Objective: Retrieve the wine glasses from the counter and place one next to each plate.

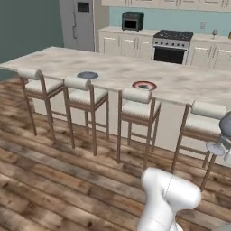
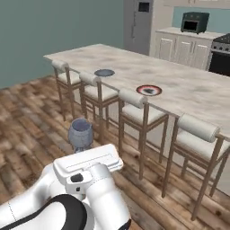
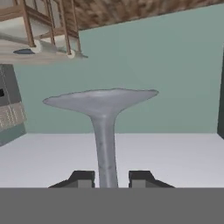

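Note:
My gripper (image 3: 107, 177) is shut on the thin stem of a smoky grey wine glass (image 3: 101, 114), whose round foot spreads wide in the hand view. The same wine glass (image 2: 81, 132) shows its bowl just past my white hand, over the wooden floor, short of the stools. At the right edge of the left base view the wine glass (image 1: 224, 131) appears tilted. A slate grey-blue plate (image 1: 87, 75) (image 2: 104, 72) and a plate with a reddish-brown rim (image 1: 144, 85) (image 2: 149, 90) lie on the long bar top. Another small wine glass (image 1: 214, 32) stands on the back counter (image 1: 203, 39).
Several white-cushioned bar stools (image 1: 135, 108) (image 2: 134, 108) line the near side of the marbled bar top (image 1: 113, 67). Behind it are a stove (image 1: 170, 45), a toaster oven (image 1: 132, 20) and a fridge (image 1: 82, 22). Wooden floor (image 1: 54, 180) lies between me and the stools.

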You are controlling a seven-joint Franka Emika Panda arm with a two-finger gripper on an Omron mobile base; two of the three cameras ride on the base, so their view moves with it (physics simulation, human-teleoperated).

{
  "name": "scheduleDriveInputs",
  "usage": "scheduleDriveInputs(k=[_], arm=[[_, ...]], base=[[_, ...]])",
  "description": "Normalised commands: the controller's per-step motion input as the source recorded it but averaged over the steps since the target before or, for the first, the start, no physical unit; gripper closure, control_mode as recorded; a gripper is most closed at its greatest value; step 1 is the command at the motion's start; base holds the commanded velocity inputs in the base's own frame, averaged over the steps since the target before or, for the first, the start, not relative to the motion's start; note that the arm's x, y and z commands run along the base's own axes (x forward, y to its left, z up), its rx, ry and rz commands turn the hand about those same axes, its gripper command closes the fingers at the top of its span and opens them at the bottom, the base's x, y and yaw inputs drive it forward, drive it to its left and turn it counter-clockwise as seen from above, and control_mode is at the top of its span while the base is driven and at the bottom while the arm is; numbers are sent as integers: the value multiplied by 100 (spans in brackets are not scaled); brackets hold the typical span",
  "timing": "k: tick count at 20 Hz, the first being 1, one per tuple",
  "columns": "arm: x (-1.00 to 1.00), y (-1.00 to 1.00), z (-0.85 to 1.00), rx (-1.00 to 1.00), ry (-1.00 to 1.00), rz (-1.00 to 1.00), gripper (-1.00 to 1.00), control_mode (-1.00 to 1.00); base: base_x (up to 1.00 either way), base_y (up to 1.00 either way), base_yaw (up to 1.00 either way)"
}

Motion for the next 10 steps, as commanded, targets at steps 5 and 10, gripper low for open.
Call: scheduleDriveInputs(k=[5,10], arm=[[0,0,0,0,0,0,100,100],[0,0,0,0,0,0,100,100]], base=[[96,98,-63],[97,89,-62]])
